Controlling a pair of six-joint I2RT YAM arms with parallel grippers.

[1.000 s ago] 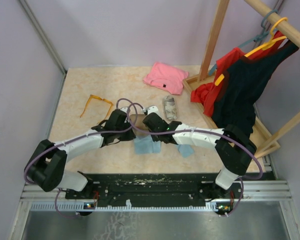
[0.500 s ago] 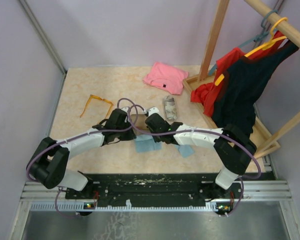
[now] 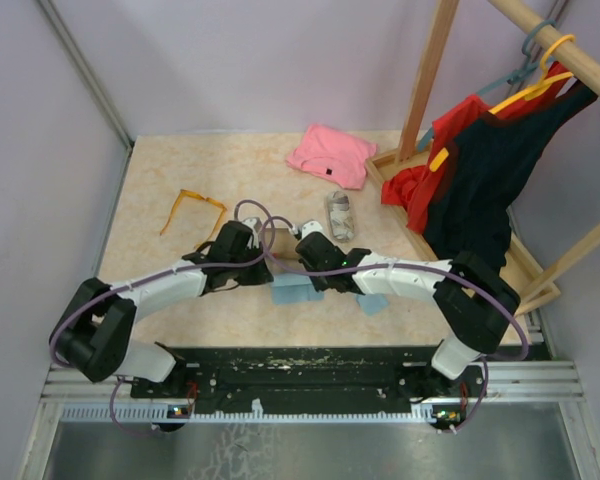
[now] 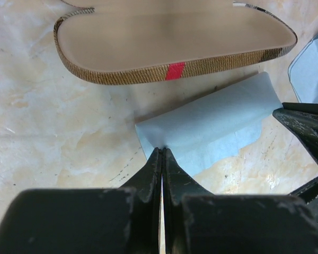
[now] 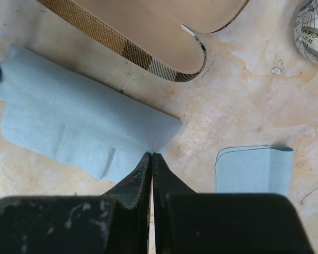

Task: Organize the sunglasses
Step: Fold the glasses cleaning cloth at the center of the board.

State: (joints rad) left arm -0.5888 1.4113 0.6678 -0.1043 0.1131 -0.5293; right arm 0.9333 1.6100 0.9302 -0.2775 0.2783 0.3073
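Since a second ago the right arm's wrist has been drawn slightly toward the near edge, and the light blue cloth [image 4: 212, 124] between the arms seems to have been bunched a little narrower, though part of it is covered from above. The left gripper [image 4: 161, 153] is seen pressed together on one edge of this cloth, and the right gripper [image 5: 151, 156] is clamped on the opposite corner. Just beyond the cloth, an open brown checked case with a tan lining [image 4: 175, 37] is laid on the beige marbled table [image 3: 180, 170]. A second, folded light blue cloth [image 5: 254, 169] is seen near the right gripper, untouched. The thin-armed orange-amber sunglasses [image 3: 190, 208] are left on the table, well apart to the left of both grippers.
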